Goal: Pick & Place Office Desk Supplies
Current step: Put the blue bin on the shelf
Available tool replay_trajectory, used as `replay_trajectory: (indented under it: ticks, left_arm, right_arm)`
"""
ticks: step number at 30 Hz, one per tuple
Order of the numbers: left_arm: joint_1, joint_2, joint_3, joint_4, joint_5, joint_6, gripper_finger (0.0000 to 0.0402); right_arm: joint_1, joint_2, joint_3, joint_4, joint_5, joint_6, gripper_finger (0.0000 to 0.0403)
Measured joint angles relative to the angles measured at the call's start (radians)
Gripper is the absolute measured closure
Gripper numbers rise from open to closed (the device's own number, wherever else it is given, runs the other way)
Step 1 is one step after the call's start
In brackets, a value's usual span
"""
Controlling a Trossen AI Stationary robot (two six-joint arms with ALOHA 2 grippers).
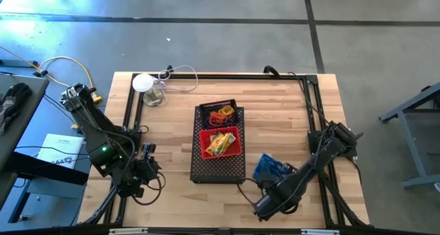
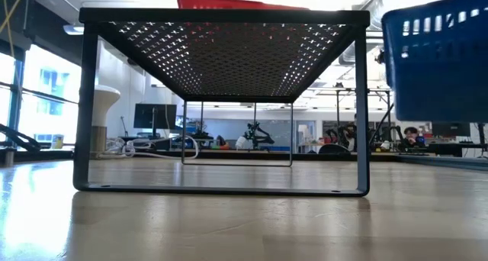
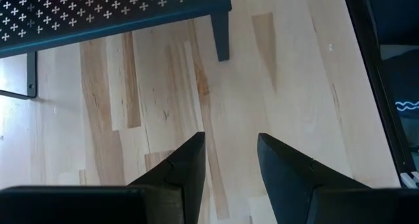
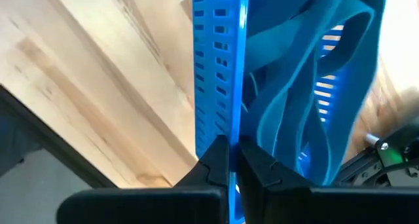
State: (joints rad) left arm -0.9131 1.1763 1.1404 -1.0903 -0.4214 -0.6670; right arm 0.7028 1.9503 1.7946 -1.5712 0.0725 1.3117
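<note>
**Non-task stuff in view**

Wooden table [image 1: 172, 194] under me, light planks. Black perforated mesh riser [image 1: 218, 168] stands mid-table on thin legs; from the low view I see straight under it. On top of it: a red basket [image 1: 220, 143] and behind that a black mesh basket [image 1: 218, 113]. A blue slotted basket [image 1: 272, 169] is just beside the riser's right front corner, tilted up off the table. White round disc [image 1: 143, 82] with looped cords [image 1: 180, 75] sits at the far left corner. Papers [image 1: 60, 151] lie on a side surface left of the table.
</note>
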Motion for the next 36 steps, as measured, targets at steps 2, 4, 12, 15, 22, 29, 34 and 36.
replay_trajectory:
  ticks: [2,4,12,15,22,29,34,36]
  left_arm:
    - [0.0,0.0,0.0,0.0,0.0,0.0,0.027]
    - [0.0,0.0,0.0,0.0,0.0,0.0,0.027]
    - [0.0,0.0,0.0,0.0,-0.031,0.004,0.027]
    - [0.0,0.0,0.0,0.0,-0.066,0.004,0.027]
    - [0.021,0.0,0.0,0.0,-0.137,0.003,0.027]
    - [0.106,0.0,0.0,0.0,-0.183,0.003,0.027]
    - [0.187,0.0,0.0,0.0,-0.191,0.0,0.027]
    - [0.215,0.0,0.0,0.0,-0.191,-0.025,0.027]
  right_arm:
    - [0.007,0.0,0.0,0.0,-0.011,-0.002,0.04]
    - [0.013,0.0,0.0,0.0,-0.021,-0.011,0.04]
    - [0.018,-0.001,0.0,0.0,-0.014,-0.091,0.0401]
    - [0.018,-0.01,0.0,0.0,0.012,-0.138,0.0401]
    - [0.035,-0.07,0.0,0.0,0.094,-0.237,0.0401]
    - [0.059,-0.089,0.001,-0.001,0.114,-0.347,0.0401]
    - [0.086,-0.098,0.001,0.0,0.158,-0.425,0.0401]
    - [0.1,-0.112,0.001,0.0,0.172,-0.437,0.0401]
